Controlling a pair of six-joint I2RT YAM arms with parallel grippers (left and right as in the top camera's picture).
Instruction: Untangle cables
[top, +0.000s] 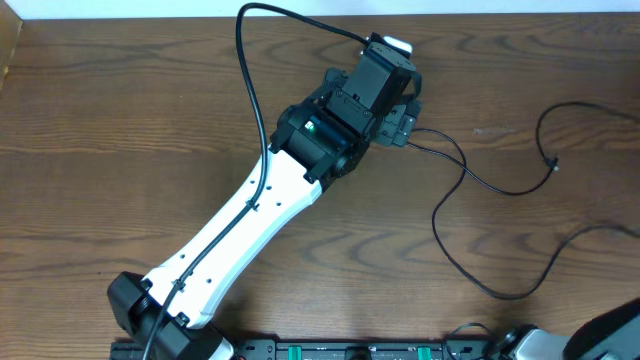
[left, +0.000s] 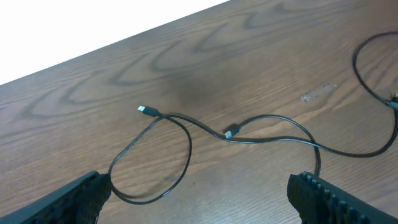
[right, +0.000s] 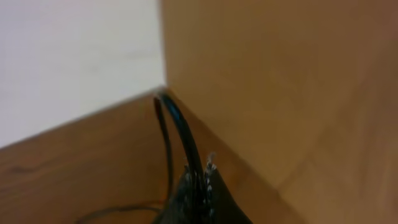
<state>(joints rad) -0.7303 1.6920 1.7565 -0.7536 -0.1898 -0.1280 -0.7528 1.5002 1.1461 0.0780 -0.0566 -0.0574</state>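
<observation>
Though wide open, left claw (left: 200, 202) above cables (left: 186, 127)

Even bright light, faint soft shadows, overhead view sharp, right wrist view blurred

Left gripper (left: 200, 200) agape, right gripper (right: 199, 173) clamped.

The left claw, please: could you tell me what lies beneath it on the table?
Under the open left claw a thin black cable loops on the wooden table, with two small plug ends. From overhead the arm hides that loop.
</observation>
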